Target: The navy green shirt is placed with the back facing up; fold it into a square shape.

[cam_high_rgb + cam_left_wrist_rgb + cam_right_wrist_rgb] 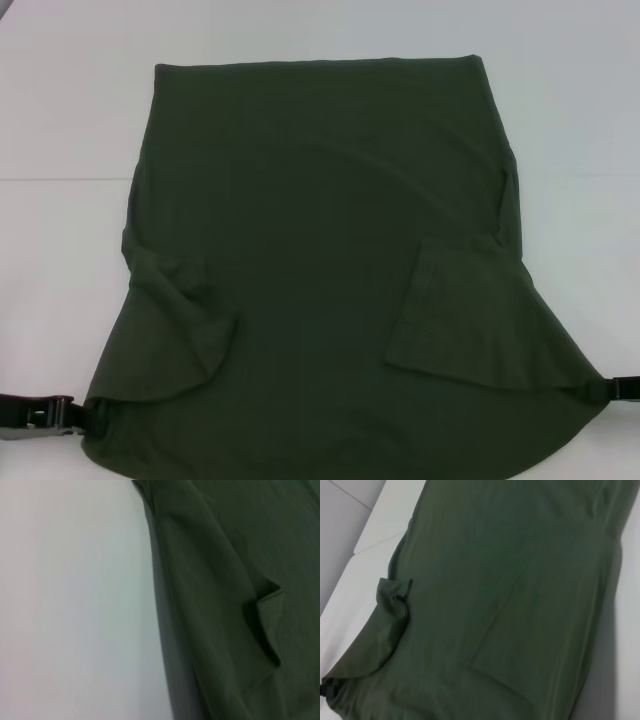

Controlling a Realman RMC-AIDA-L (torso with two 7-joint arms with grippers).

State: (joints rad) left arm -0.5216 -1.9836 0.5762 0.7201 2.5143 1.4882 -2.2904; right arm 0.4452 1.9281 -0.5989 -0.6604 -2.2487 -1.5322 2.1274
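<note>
A plain white worktop point(580, 120) fills the scene. At its near left edge the left gripper point(72, 415) is seen at the hem corner of the large dark olive-green short-sleeved shirt point(320, 250) of soft knit fabric; whether it is clenched on the cloth cannot be told. At the near right the right gripper point(615, 388) is met by the opposite corner, its grasp likewise unclear. Between them the shirt is spread flat, both sleeves folded inward over the body.
</note>
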